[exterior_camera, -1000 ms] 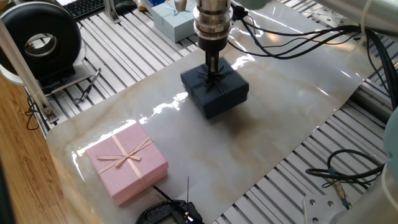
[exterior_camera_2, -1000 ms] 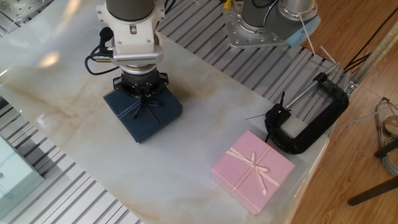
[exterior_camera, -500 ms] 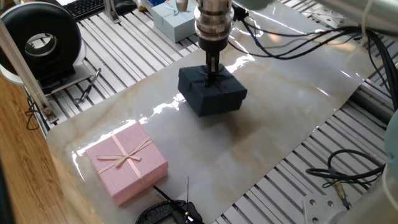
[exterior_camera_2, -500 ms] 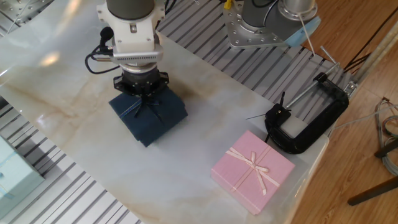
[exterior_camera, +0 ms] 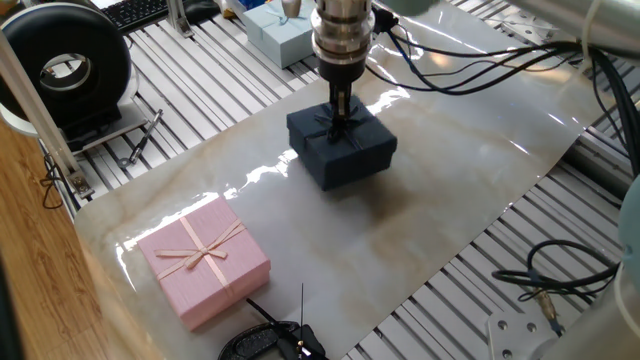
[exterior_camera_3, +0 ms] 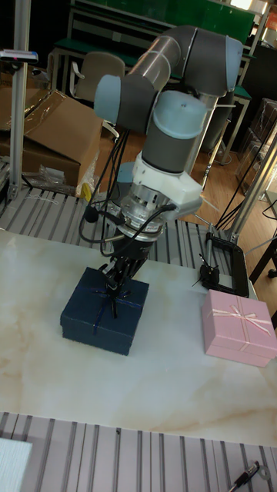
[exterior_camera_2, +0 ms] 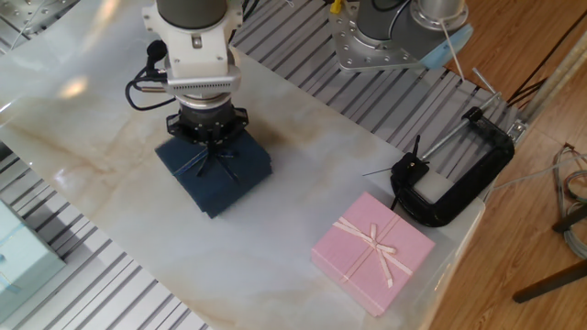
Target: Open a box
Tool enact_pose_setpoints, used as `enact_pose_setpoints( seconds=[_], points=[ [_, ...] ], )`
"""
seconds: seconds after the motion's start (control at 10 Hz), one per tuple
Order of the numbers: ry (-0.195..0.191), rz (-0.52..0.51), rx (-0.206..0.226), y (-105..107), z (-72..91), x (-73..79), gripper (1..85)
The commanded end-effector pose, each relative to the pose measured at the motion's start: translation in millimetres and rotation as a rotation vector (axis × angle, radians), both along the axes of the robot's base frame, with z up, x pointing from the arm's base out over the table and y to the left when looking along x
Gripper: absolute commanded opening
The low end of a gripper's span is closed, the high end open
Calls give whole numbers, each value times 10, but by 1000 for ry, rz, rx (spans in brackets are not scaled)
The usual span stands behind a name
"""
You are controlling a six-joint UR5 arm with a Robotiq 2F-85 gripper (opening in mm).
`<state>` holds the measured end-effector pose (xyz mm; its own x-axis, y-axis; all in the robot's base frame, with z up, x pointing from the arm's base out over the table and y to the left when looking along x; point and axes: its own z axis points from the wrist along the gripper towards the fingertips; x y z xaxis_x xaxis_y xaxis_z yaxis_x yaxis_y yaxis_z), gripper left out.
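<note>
The box (exterior_camera: pixel 343 157) is a square dark navy gift box with a lid and a dark ribbon bow, hanging by its bow above the marble-patterned table top (exterior_camera: pixel 440 190). My gripper (exterior_camera: pixel 338 122) comes straight down onto the middle of the lid, its narrow fingers pinched together on the bow. From the other side the box (exterior_camera_2: pixel 218 176) hangs right under the gripper (exterior_camera_2: pixel 209 145), whose body hides the bow's knot. In the tall view the box (exterior_camera_3: pixel 101 321) hangs slightly tilted and the lid looks seated, with the gripper (exterior_camera_3: pixel 115 286) at its top.
A pink box (exterior_camera: pixel 205 260) with a pink bow lies near the table's front corner, beside a black clamp (exterior_camera_2: pixel 449 183). A light blue box (exterior_camera: pixel 275 35) stands behind the arm. A black round device (exterior_camera: pixel 65 65) and loose cables (exterior_camera: pixel 560 275) sit off the mat.
The navy box shifted a little under the gripper, hanging at about the same height as half a second ago. The gripper stays on the bow.
</note>
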<state>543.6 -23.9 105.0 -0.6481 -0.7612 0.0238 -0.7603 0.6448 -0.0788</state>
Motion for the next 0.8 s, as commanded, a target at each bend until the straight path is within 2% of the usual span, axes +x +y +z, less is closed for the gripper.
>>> enact_pose_setpoints(
  seconds=[0.0,0.2,0.3,0.4,0.7],
  points=[
    [0,-6,20,-16,-61,-34,13],
    [41,-13,-5,-11,309,-98,13],
    [49,-17,-14,15,401,-88,13],
    [36,-20,0,53,348,-49,13],
    [-16,-2,33,-52,-131,50,13]
  ],
)
